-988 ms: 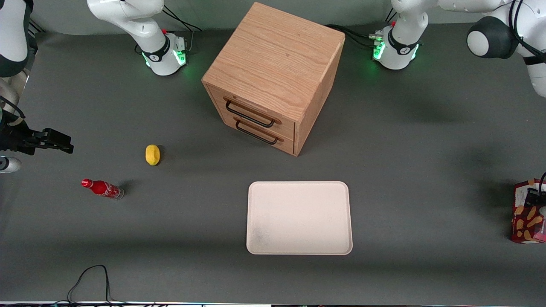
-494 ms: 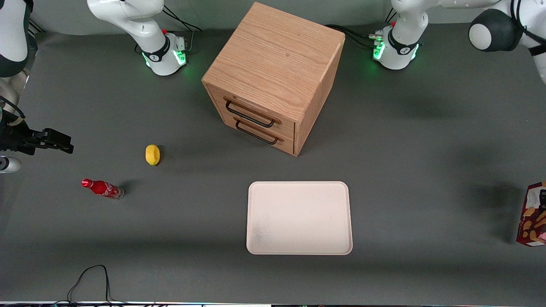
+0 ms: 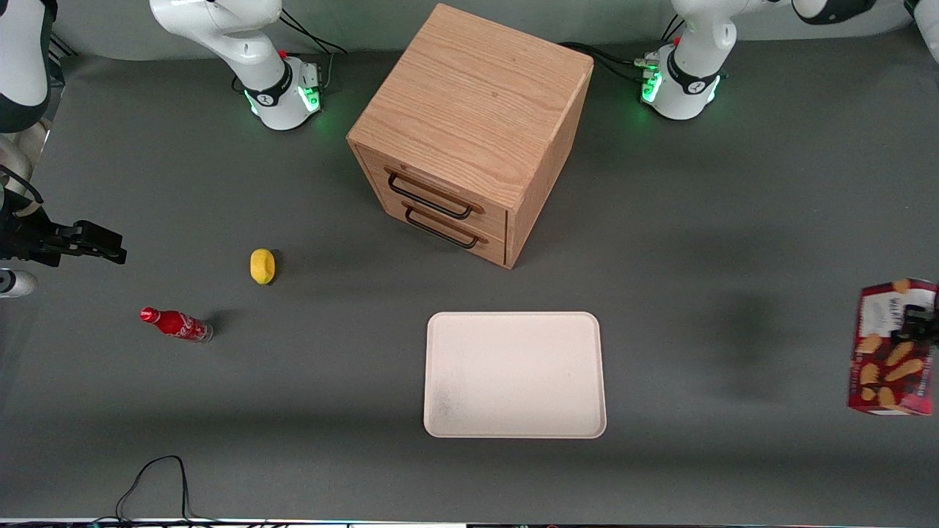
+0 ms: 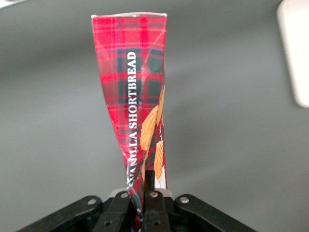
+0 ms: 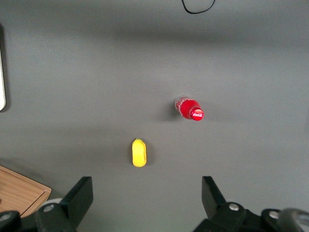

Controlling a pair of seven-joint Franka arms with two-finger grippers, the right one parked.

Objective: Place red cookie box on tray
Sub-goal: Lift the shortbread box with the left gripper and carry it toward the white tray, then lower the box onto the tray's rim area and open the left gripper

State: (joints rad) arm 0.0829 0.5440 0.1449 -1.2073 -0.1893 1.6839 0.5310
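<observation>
The red cookie box (image 3: 891,348), dark red with a white label and cookie pictures, hangs above the table at the working arm's end. My left gripper (image 3: 917,323) is shut on it. In the left wrist view the box (image 4: 130,72) shows edge-on, red tartan, its wall pinched and creased between my gripper's (image 4: 145,193) fingers. The cream-white tray (image 3: 513,345) lies flat in front of the wooden cabinet, nearer the front camera, well apart from the box. A corner of the tray (image 4: 295,48) also shows in the left wrist view.
A wooden two-drawer cabinet (image 3: 469,125) stands farther from the front camera than the tray. A yellow lemon (image 3: 262,265) and a small red soda bottle (image 3: 176,324) lie toward the parked arm's end. A black cable (image 3: 158,477) loops at the table's near edge.
The box, held in my gripper, has risen and come in from the table's end toward the tray. The working arm's upper parts have moved up partly out of view.
</observation>
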